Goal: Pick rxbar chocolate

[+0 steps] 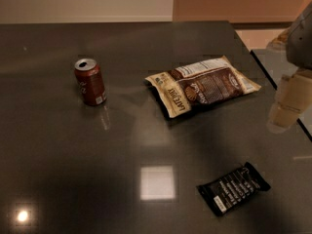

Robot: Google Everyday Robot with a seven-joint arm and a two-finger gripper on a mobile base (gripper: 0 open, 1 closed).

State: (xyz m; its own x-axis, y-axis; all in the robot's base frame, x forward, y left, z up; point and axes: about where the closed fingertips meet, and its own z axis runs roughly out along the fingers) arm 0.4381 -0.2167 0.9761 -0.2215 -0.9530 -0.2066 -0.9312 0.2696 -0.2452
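Note:
The rxbar chocolate [233,188] is a small flat black wrapper with white text and a small white label. It lies flat on the dark table [58,169] at the front right. My gripper [284,112] hangs at the right edge of the view, above the table's right side, up and to the right of the bar and well apart from it. It holds nothing that I can see.
A tan-and-brown snack bag [204,85] lies in the middle right. A red soda can [90,81] stands upright at the left. The table's right edge [278,89] runs just past the gripper. A wall [87,1] lies behind.

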